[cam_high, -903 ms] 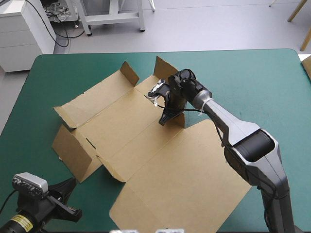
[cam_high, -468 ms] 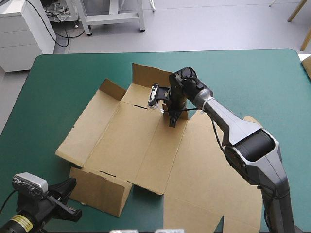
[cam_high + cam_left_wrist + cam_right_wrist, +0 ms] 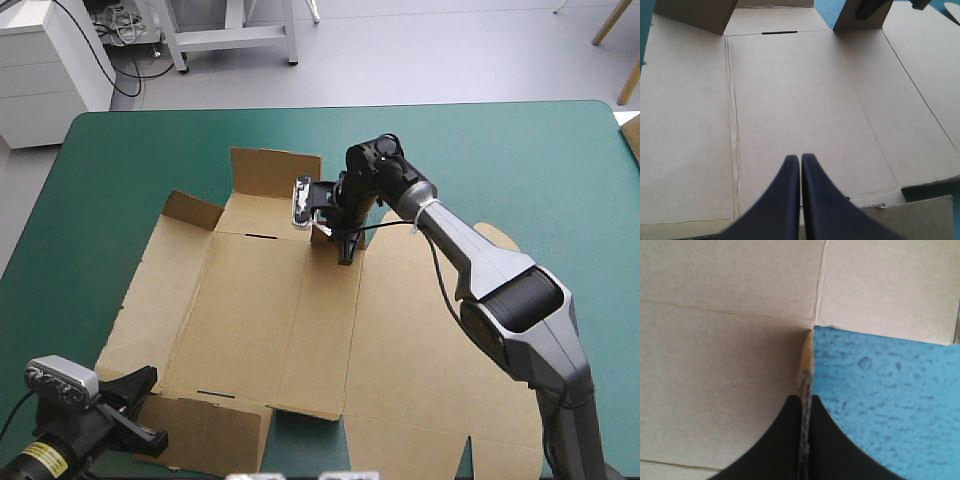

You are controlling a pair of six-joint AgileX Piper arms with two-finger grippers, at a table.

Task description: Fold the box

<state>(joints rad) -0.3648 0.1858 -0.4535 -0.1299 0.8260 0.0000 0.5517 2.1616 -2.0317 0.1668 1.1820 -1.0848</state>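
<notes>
The brown box lies as a flat cut sheet across the middle of the table, square to its edges. Small flaps stand raised at its far edge and far left corner. My right gripper points down at the far middle of the sheet, shut on a raised flap's edge. My left gripper hovers shut over the box's near left part; in its own view the fingers meet above the bare panel.
Teal-green cover shows to the right of the box and along the far side. A folded flap lies at the near left, close to the table's near edge.
The box has swung round from a diagonal lie to square with the table, with my right gripper shut on its flap and shifting slightly left. The left gripper has stayed put.
</notes>
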